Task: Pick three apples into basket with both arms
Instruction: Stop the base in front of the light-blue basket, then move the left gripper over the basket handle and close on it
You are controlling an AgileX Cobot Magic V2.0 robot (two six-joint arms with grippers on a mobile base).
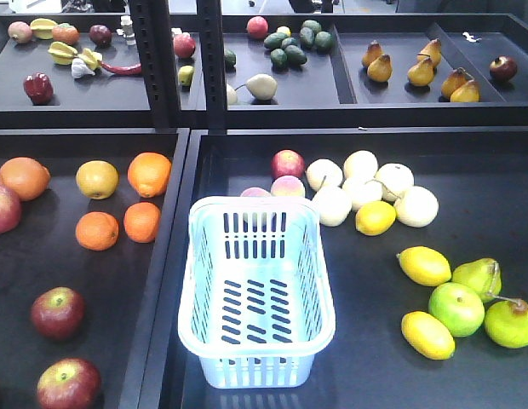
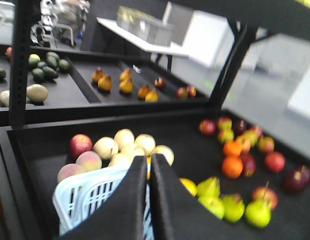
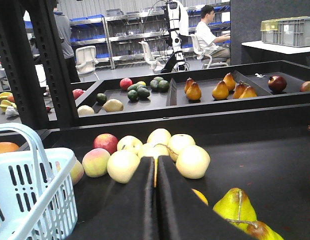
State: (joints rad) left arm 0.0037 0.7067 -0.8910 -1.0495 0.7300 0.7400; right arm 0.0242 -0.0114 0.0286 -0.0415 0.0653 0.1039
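Two dark maroon-red apples lie at the near end of the left tray in the front view. The pale blue slotted basket stands empty in the middle tray, right of them. Neither arm shows in the front view. In the left wrist view my left gripper is shut with nothing in it, above the basket. A dark red apple lies far to its right. My right gripper is shut and empty too, with the basket to its left.
Oranges and a pink-red apple share the left tray. Peaches and pale pears lie behind the basket, lemons and green fruit to its right. A black upright post and a raised back shelf stand beyond.
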